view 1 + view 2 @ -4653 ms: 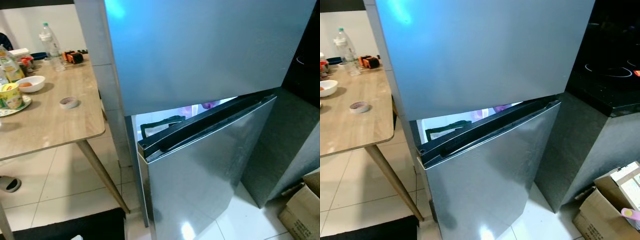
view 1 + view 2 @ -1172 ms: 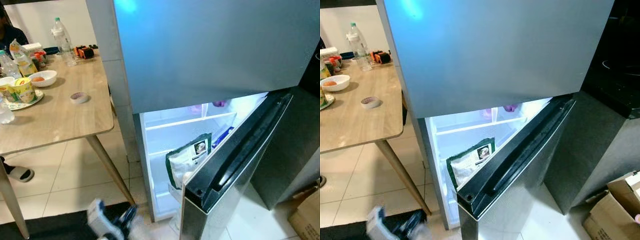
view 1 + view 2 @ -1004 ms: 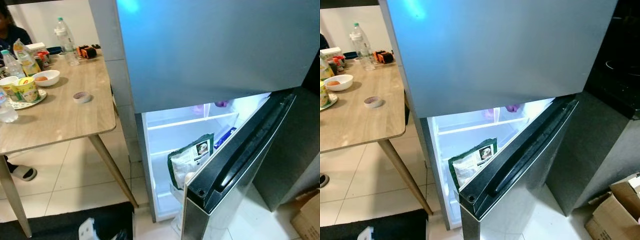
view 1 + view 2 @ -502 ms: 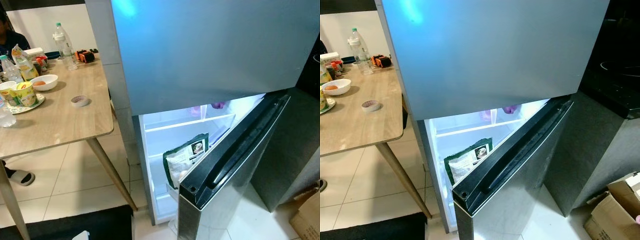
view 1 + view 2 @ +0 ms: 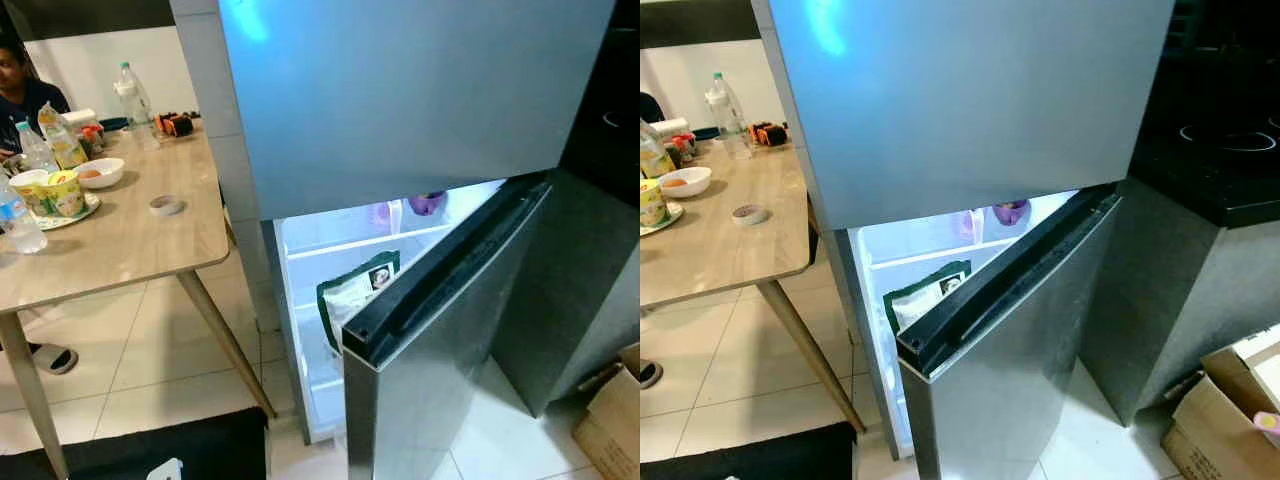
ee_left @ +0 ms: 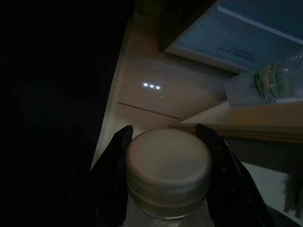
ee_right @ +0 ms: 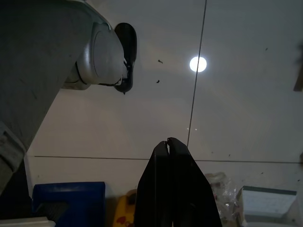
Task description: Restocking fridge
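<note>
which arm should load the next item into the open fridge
Left, probably. The left tool is shut on a white-capped bottle, so it already carries something to stock. The right tool is shut and empty. The lower fridge door stands ajar, showing lit shelves.

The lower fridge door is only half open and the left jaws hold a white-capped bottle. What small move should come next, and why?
Probably swing the lower fridge door wider first. It stands partly open across the lit compartment, in front of the green-edged bag. The left gripper is shut on the white-capped bottle, while the right gripper is shut and free, so it could push.
</note>
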